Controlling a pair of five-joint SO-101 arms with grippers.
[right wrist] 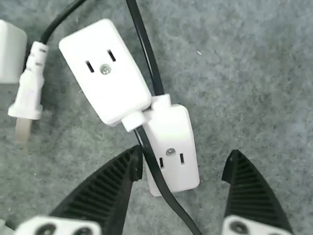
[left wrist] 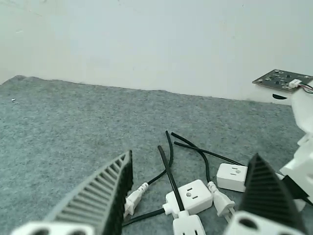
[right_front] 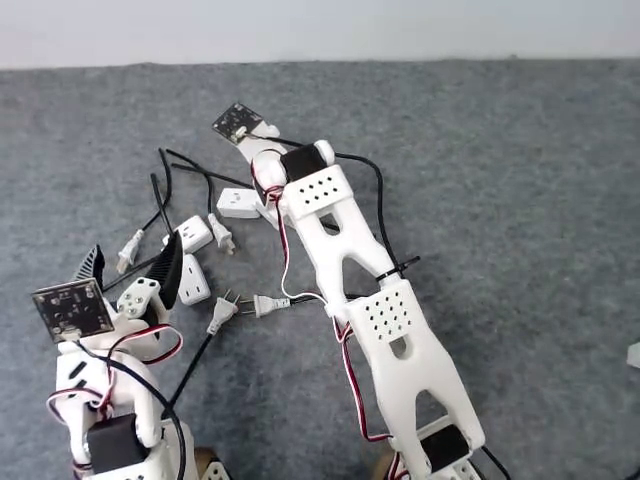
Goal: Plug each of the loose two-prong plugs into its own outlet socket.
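Three white outlet sockets lie left of centre [right_front: 195,235] [right_front: 191,280] [right_front: 237,203]. Loose white two-prong plugs on black cords lie around them [right_front: 130,250] [right_front: 222,237] [right_front: 222,312] [right_front: 265,303]. My left gripper [right_front: 138,245] [left wrist: 192,156] stands open at the front left and points at the sockets [left wrist: 190,193] [left wrist: 232,176], holding nothing. My right gripper [right wrist: 186,154] hangs open over one socket [right wrist: 171,147], which lies between its black fingers under a black cord. A second socket [right wrist: 105,73] and a plug [right wrist: 27,98] lie just beyond it.
Black cords [right_front: 175,170] loop over the grey carpet behind the sockets. The right arm's white links [right_front: 385,310] stretch across the middle from the front edge. A pale wall [left wrist: 156,44] bounds the far side. Open carpet [right_front: 520,200] lies to the right.
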